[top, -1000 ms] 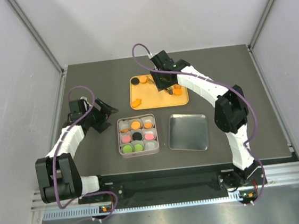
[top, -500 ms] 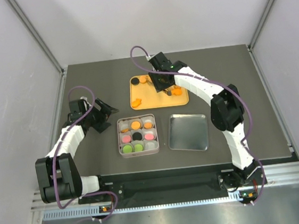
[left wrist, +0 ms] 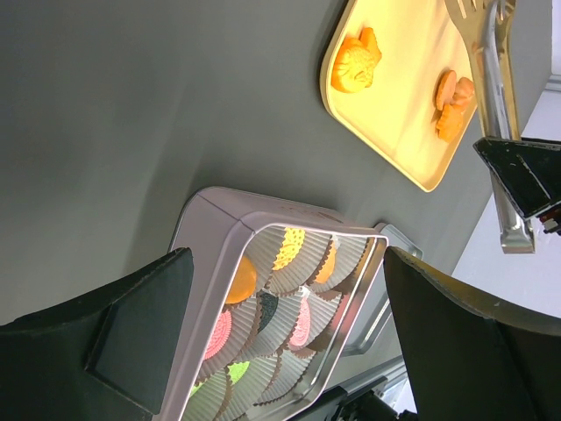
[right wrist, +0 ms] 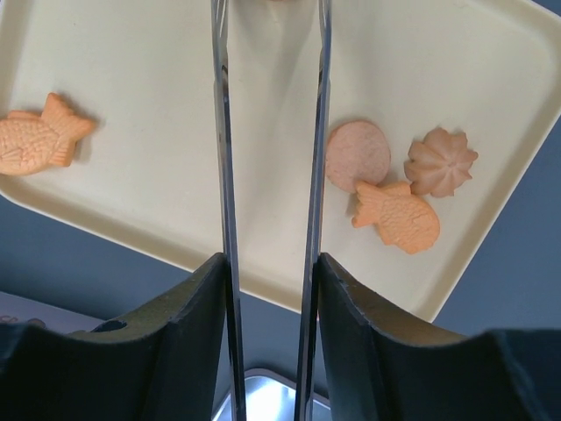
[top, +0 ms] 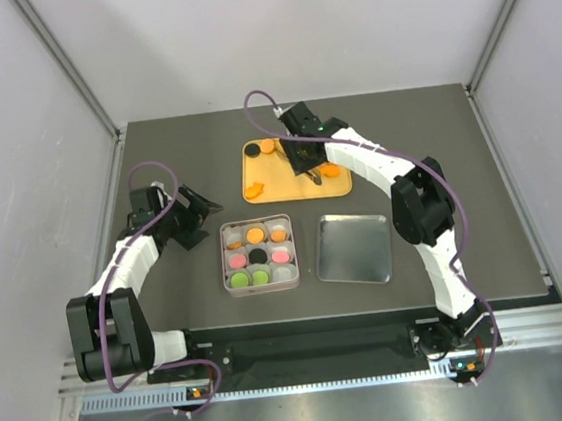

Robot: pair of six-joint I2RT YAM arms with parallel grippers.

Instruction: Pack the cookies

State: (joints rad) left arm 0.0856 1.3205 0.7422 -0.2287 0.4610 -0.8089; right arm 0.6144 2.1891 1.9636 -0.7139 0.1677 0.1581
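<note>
Orange cookies lie on the yellow tray: a fish shape at the left, and a round disc, a flower shape and a second fish together at the right. My right gripper is shut on metal tongs, whose two arms stand apart over the tray's middle; their tips are out of view. The square tin holds paper cups with orange, pink, green and black cookies. My left gripper is open and empty, just left of the tin.
The tin's square metal lid lies flat to the right of the tin. The tray sits behind the tin at the table's middle. Grey walls close in the dark table on three sides.
My right gripper with the tongs has moved slightly lower over the tray. The left arm has not moved.
</note>
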